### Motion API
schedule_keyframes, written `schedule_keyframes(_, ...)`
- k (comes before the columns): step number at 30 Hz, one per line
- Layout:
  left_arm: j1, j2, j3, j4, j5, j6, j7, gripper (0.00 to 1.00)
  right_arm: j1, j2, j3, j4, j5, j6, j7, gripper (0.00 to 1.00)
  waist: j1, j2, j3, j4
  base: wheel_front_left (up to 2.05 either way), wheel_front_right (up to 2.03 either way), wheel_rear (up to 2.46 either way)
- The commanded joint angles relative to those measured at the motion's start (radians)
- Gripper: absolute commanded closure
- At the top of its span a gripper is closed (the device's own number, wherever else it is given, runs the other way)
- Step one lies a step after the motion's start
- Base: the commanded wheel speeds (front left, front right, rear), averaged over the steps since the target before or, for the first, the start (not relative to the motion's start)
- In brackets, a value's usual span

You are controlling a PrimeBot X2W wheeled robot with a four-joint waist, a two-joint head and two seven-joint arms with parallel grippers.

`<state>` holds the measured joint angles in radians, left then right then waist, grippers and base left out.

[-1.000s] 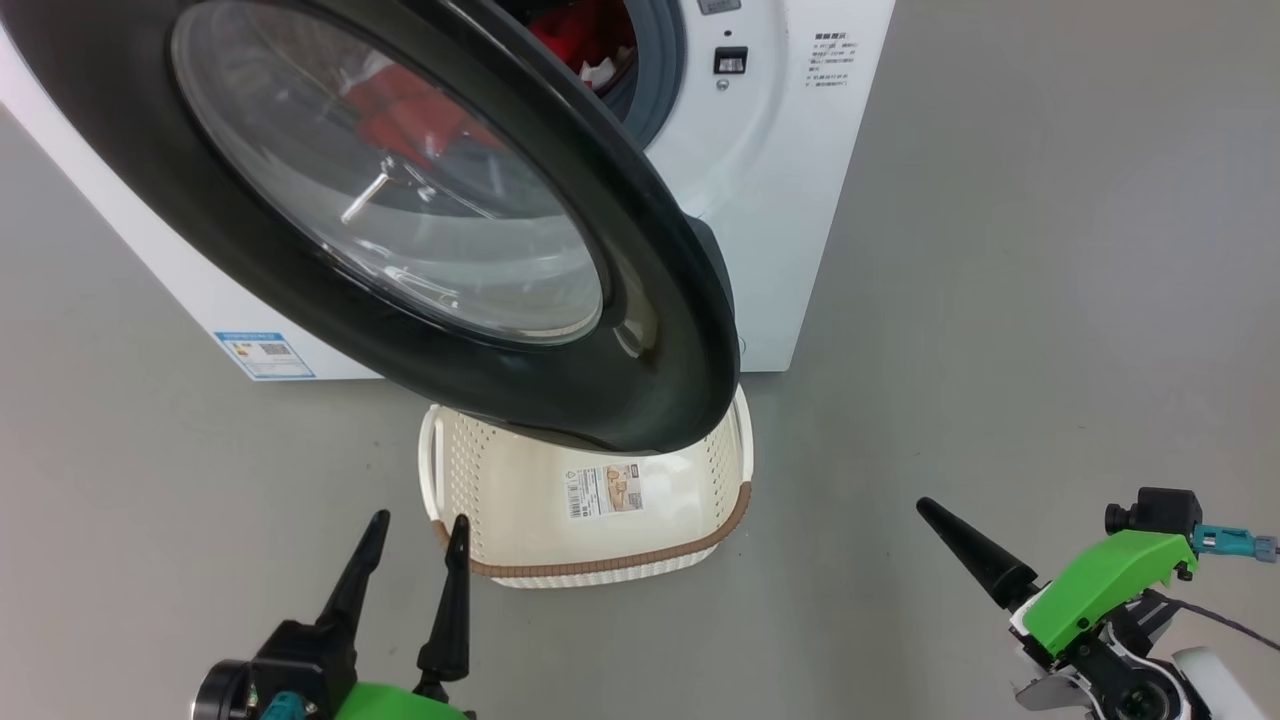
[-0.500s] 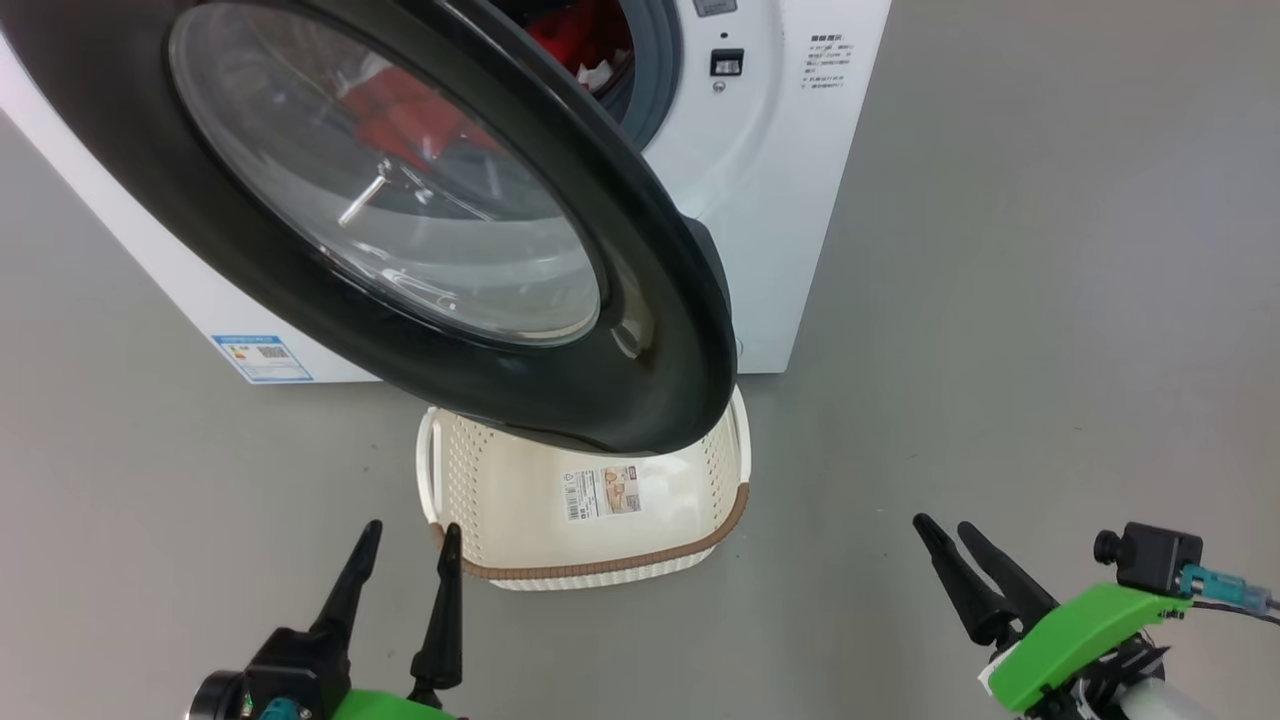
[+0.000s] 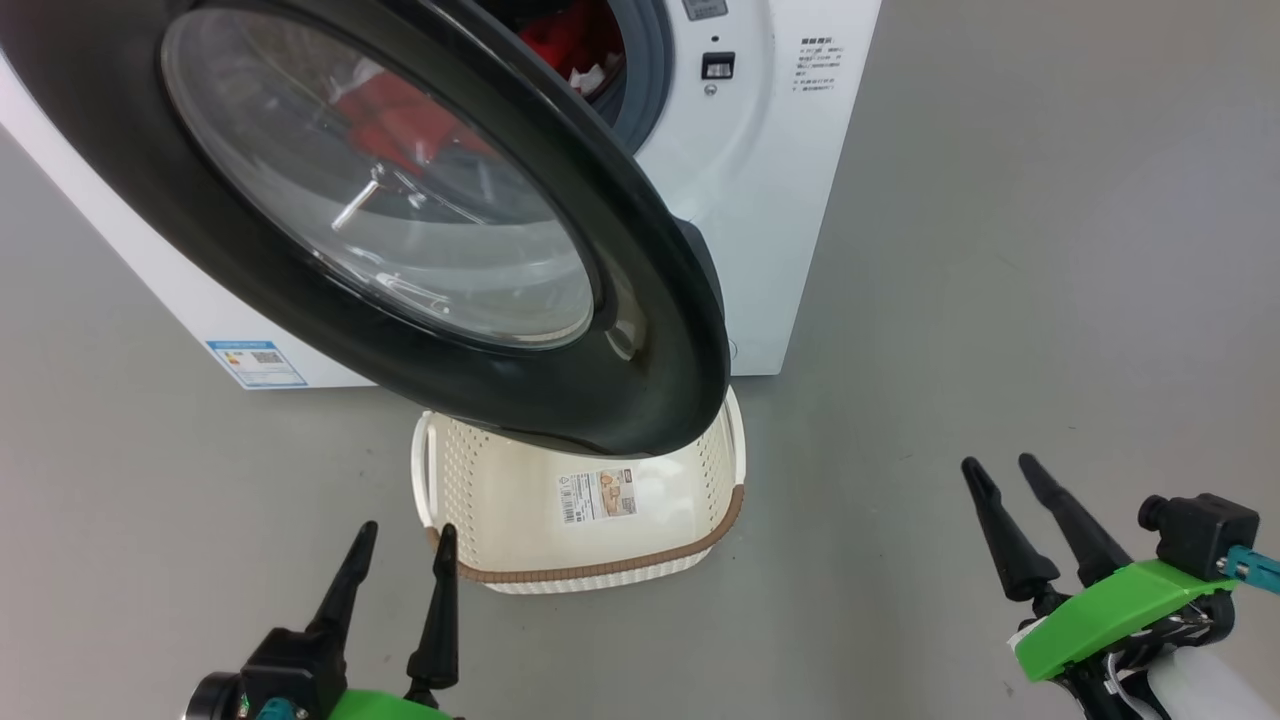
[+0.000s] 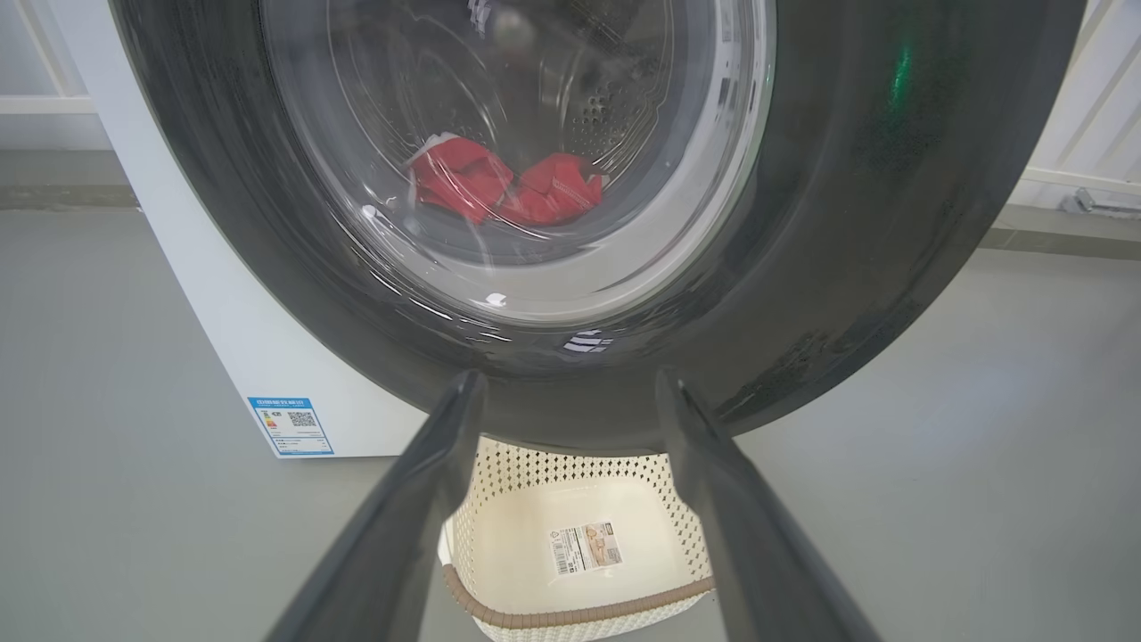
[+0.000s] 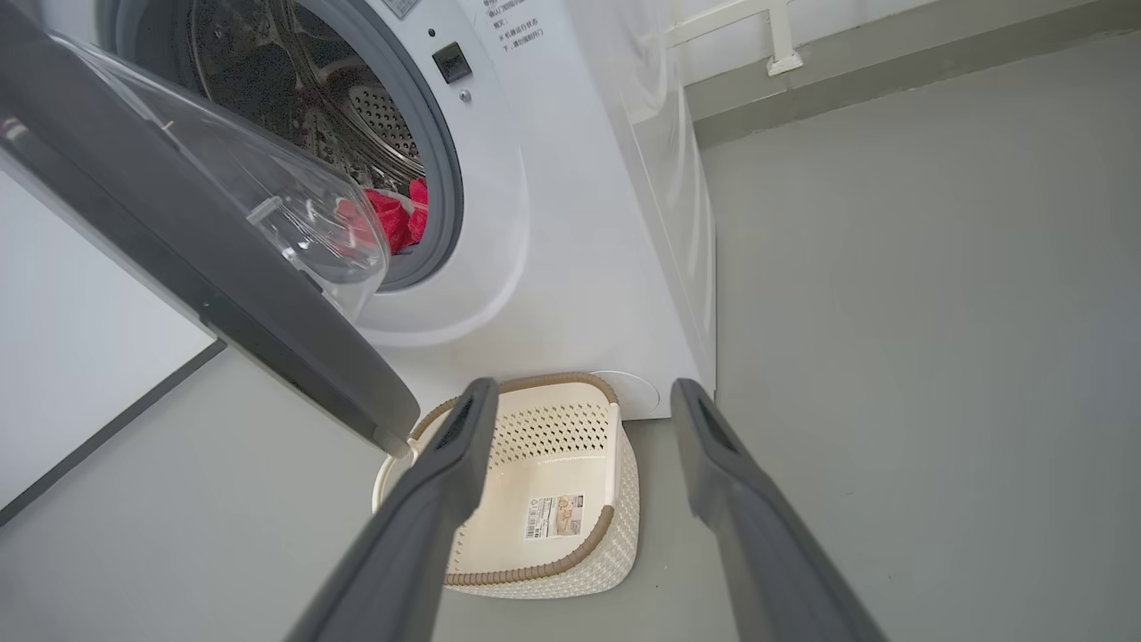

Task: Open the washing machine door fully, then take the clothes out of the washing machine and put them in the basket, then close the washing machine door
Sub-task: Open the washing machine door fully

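**Head view, with both wrist views.** The big white boxy front-loading washing machine fills the upper left and centre of the frame. Its large round door, glossy black rim around a bulging clear glass bowl, stands partly open. It appears hinged toward the frame's left, and its plane runs from upper left down to a free edge at centre. The small cream-white perforated plastic basket with a brown woven-look rim sits on the grey floor just under that free edge, empty but for a paper label. The bright red fabric clothes lie inside the drum, at top centre. The left jaws, two long dark fingers at lower left, stand apart and hold nothing; they face the door's outer rim. The right jaws, fingers at lower right, are likewise parted and empty, and face the gap beyond the free edge. Judged from this, the right arm is better placed to reach behind that edge and swing the door wider.
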<state>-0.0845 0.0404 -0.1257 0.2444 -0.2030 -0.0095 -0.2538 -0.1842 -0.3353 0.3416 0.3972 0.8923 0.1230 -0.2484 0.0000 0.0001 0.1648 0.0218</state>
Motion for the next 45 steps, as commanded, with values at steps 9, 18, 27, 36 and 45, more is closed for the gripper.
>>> schedule_keyframes(9, -0.007, 0.010, 0.034, -0.020, 0.001, -0.002, -0.008, 0.00, 0.103, 0.082, -0.179, -0.112, -0.294, 0.008, -0.013, 0.00, 0.0000, -0.0001, -0.003, 0.005, 0.00, 0.00, 0.00)
schedule_keyframes(18, 0.000, 0.010, 0.033, -0.028, 0.001, -0.002, -0.008, 0.00, 0.165, 0.145, -0.291, -0.182, -0.439, 0.008, -0.013, 0.00, 0.0000, -0.0001, -0.009, 0.009, 0.00, 0.00, 0.00)
schedule_keyframes(27, 0.005, 0.010, 0.030, -0.035, -0.001, -0.003, -0.008, 0.00, 0.206, 0.179, -0.321, -0.198, -0.481, 0.008, -0.013, 0.00, 0.0000, -0.0001, -0.013, 0.013, 0.00, 0.00, 0.00)
schedule_keyframes(36, 0.008, 0.010, 0.030, -0.036, 0.003, -0.004, -0.008, 0.00, 0.207, 0.186, -0.316, -0.198, -0.488, 0.008, -0.013, 0.00, 0.0000, -0.0001, -0.016, 0.011, 0.00, 0.00, 0.00)
schedule_keyframes(45, 0.006, 0.010, 0.031, -0.039, 0.004, -0.004, -0.008, 0.00, 0.202, 0.186, -0.319, -0.209, -0.490, 0.008, -0.013, 0.00, 0.0000, -0.0001, -0.013, 0.013, 0.00, 0.00, 0.00)
